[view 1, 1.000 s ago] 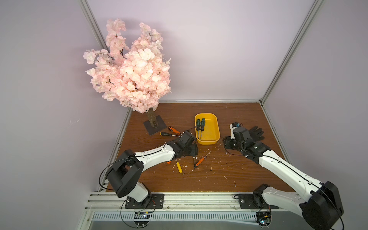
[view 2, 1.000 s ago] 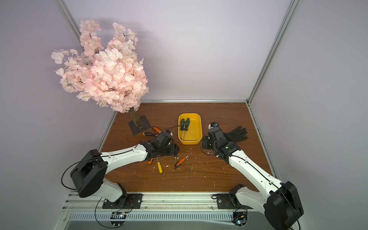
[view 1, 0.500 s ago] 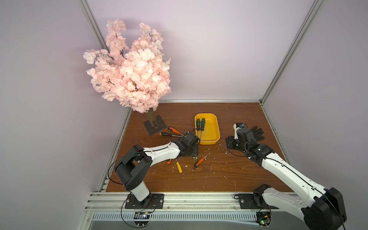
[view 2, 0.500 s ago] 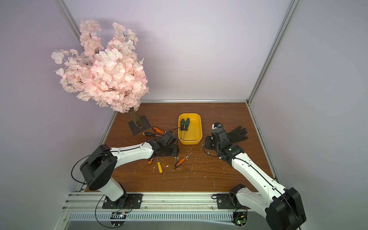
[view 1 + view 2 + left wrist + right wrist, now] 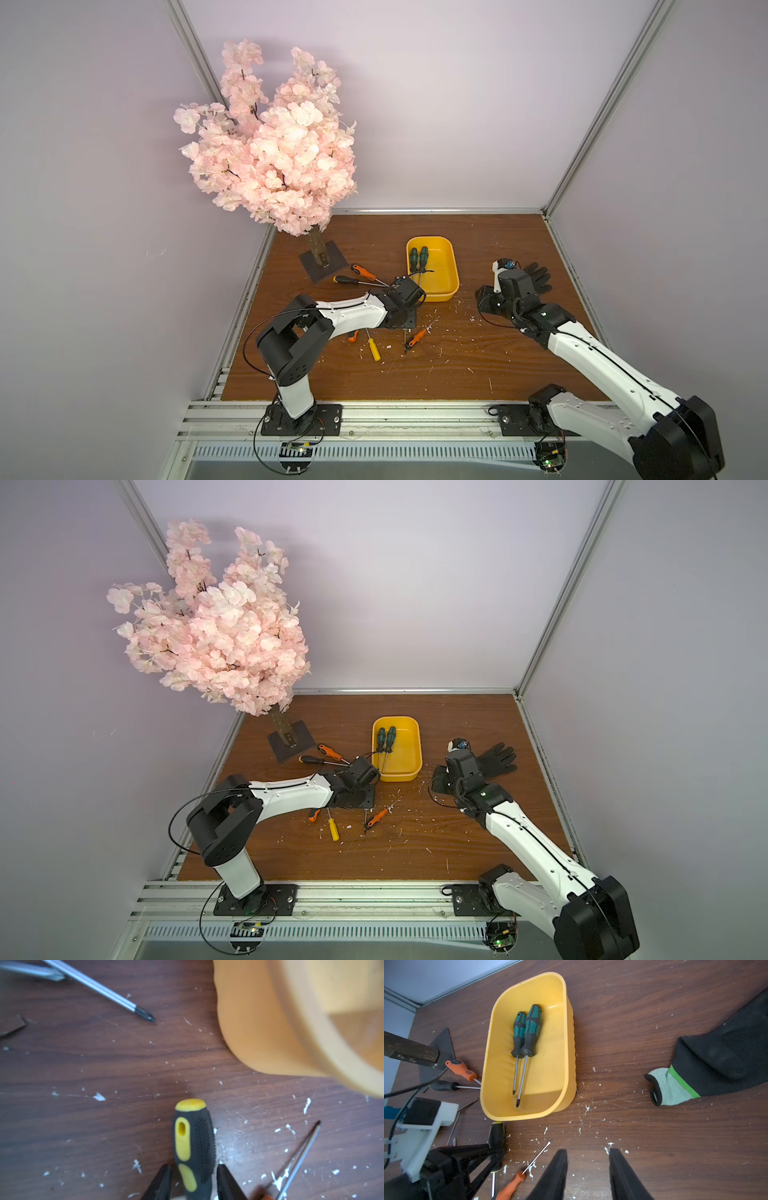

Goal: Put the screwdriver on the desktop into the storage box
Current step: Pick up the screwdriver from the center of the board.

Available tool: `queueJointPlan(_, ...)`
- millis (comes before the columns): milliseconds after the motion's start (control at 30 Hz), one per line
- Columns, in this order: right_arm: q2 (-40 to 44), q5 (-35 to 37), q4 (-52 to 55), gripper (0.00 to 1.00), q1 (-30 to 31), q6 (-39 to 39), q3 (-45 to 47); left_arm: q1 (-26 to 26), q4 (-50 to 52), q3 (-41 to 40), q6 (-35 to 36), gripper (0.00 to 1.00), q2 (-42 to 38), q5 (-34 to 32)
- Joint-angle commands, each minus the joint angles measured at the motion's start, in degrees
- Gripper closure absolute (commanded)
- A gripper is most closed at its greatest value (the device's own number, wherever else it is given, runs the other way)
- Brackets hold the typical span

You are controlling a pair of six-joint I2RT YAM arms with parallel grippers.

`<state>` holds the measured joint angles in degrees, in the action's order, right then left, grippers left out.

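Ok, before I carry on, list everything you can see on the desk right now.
desktop: 1, brown wood, white flecks
storage box: 1, yellow, toward the back
green screwdrivers: 2, green and black, side by side in the box
black-and-yellow screwdriver: 1, beside the box
orange screwdrivers: 2, one by the tree base, another in front of the box
black screwdriver: 1, by the tree base
yellow screwdriver: 1, near the left arm
orange handle: 1, partly under the left arm
glove: 1, black, right of the box
blossom tree: 1, pink, back left
left gripper: black, open around the black-and-yellow handle
right gripper: black, open, empty
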<state>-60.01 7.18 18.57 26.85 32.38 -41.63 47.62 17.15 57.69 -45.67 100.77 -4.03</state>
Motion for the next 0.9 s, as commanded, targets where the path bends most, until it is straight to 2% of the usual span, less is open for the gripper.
queueJointPlan(0, 1.0, -0.1, -1.4, 0.6, -0.6, -0.6, -0.2, 1.0, 3.0, 0.9, 0.0, 0.65, 1.4, -1.8)
queueJointPlan(167, 0.8, -0.5, -1.7, 0.6, -1.0, -0.7, -0.4, 1.1, 4.1, 1.7, 0.3, 0.75, 1.8, -3.1)
queueJointPlan(333, 0.3, -0.9, -2.0, 0.6, -1.3, -0.7, -0.5, 1.1, 6.2, 3.0, 1.3, 0.78, 1.4, -5.2)
queueJointPlan(433, 0.0, -1.3, -2.4, 0.6, -1.4, -0.7, -0.7, 1.1, 7.8, 4.1, 1.9, 0.84, 1.4, -6.5)
queueJointPlan(700, -0.9, -1.6, -2.8, 0.6, -1.5, -0.9, -1.4, 1.0, 11.2, 5.4, 3.0, 0.88, 0.1, -10.0)
queueJointPlan(867, -1.8, -2.2, -3.2, 0.6, -1.4, -1.0, -2.1, 0.5, 12.1, 6.1, 4.1, 0.89, -1.9, -10.0)
